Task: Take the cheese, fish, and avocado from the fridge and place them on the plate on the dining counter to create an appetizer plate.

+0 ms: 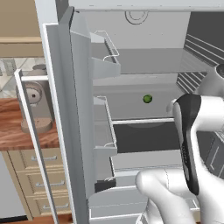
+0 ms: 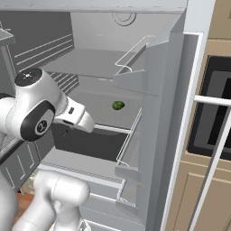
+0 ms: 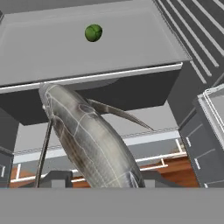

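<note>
Currently the gripper (image 3: 94,186) pinches the fish (image 3: 89,135), its jaws closed on the tail end at the bottom of the hand view, where the fingertips show on either side of the body. The fish is grey with pale lines, long and tapered, and it rises up and to the left from the jaws, with a thin fin pointing off to the right. Its head end lies in line with the front edge of a fridge shelf (image 3: 131,52).

On that shelf, well apart from the fish and farther back, rests the avocado (image 3: 93,33), a small dark green ball. Both base views show it sitting alone on the middle shelf of the open fridge (image 1: 144,65).

Wire door shelves (image 1: 107,46) hang on the open left door. Beyond that door, a wood counter (image 1: 13,127) over beige drawers carries a grey appliance (image 1: 37,107).
</note>
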Controlling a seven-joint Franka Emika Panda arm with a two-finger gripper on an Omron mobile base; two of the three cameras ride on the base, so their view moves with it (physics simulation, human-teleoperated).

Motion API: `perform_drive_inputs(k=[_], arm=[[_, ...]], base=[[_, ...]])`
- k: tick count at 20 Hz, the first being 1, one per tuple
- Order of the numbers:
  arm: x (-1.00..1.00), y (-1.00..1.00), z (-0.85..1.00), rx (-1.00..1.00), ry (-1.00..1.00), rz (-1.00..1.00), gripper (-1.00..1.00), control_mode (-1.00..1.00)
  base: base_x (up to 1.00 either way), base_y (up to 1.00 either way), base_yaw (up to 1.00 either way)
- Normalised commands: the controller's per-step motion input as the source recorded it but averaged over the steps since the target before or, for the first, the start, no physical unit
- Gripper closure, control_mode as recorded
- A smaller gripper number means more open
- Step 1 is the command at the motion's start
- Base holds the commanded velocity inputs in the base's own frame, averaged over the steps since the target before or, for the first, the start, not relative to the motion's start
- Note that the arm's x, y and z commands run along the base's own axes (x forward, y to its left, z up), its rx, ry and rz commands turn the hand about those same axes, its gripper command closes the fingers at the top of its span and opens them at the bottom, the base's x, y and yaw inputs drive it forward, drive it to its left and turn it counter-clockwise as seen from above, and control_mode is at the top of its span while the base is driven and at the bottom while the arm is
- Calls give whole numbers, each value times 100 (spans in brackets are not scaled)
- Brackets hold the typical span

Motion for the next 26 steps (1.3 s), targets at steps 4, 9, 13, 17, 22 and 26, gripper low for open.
perform_drive_inputs(k=[4,9,13,17,22,26], arm=[[0,16,0,0,1,0,100,-100],[-3,1,0,0,0,0,100,100],[0,0,0,0,0,0,100,100],[0,0,0,0,0,0,100,100],[0,0,0,0,0,0,100,100],[0,0,0,0,0,0,100,100]], base=[[0,0,0],[-32,3,0],[-100,18,0],[-100,45,13],[-70,43,82],[-36,45,93]])
